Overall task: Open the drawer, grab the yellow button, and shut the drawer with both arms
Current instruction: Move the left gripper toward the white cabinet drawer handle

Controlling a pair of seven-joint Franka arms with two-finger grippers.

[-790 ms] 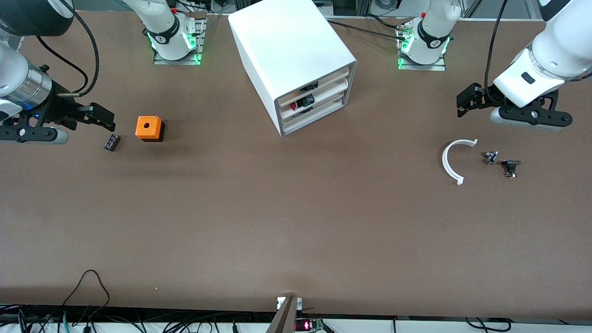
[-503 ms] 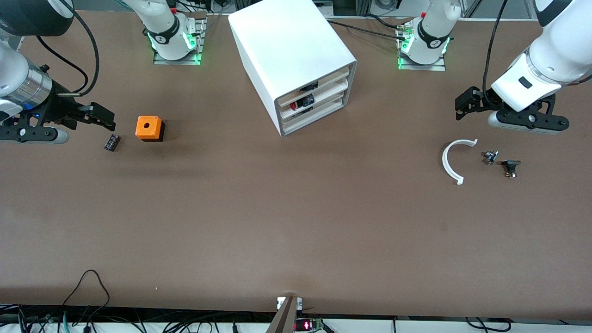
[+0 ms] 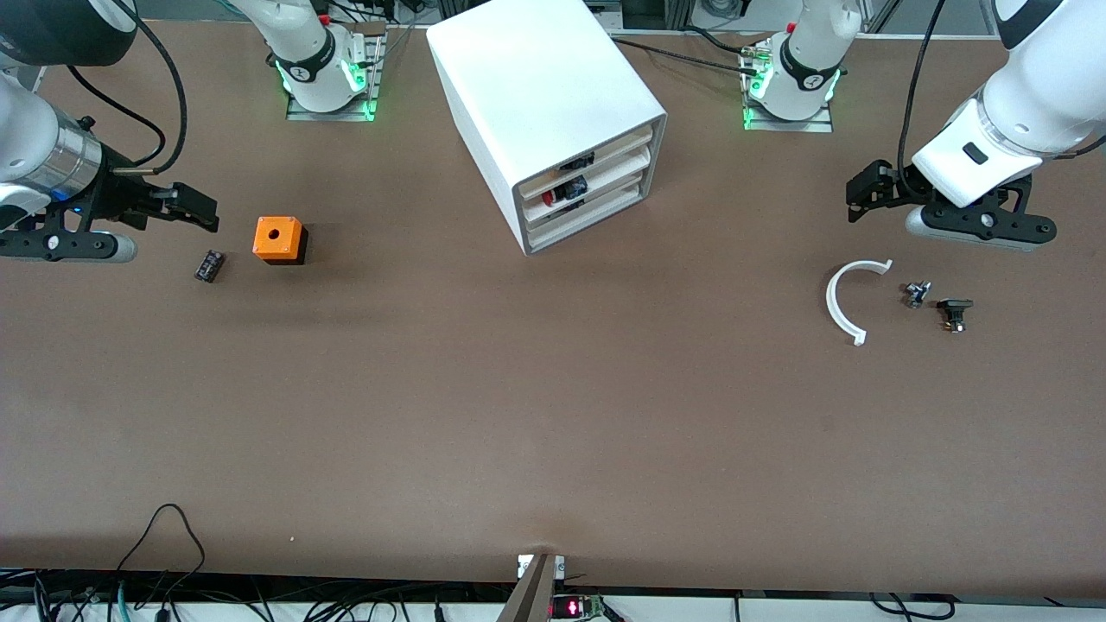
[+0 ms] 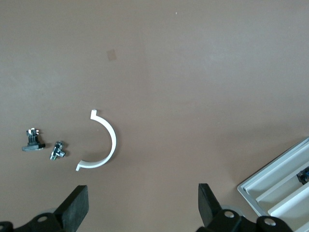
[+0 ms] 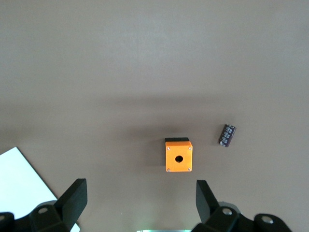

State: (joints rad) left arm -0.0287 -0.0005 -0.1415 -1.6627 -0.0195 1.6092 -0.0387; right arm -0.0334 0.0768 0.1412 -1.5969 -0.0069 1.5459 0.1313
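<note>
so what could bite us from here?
1. The top drawer is shut and shows no handle, so a gripper could slip off its front edge.
2. The cabinet sits angled and looks unfixed; pulling may drag it.
3. Both grippers, left and right, hang open at the table's ends, a long reach in.

white top drawer point(image 3: 605, 149), shut in cabinet point(image 3: 544, 95)

The left gripper point(image 3: 864, 192) hangs in the air at its own end of the table, fingers point(image 4: 77, 209) spread wide and holding nothing. The right gripper point(image 3: 197, 210) hangs at its own end too, its fingers point(image 5: 75, 198) equally wide apart and empty.
</note>
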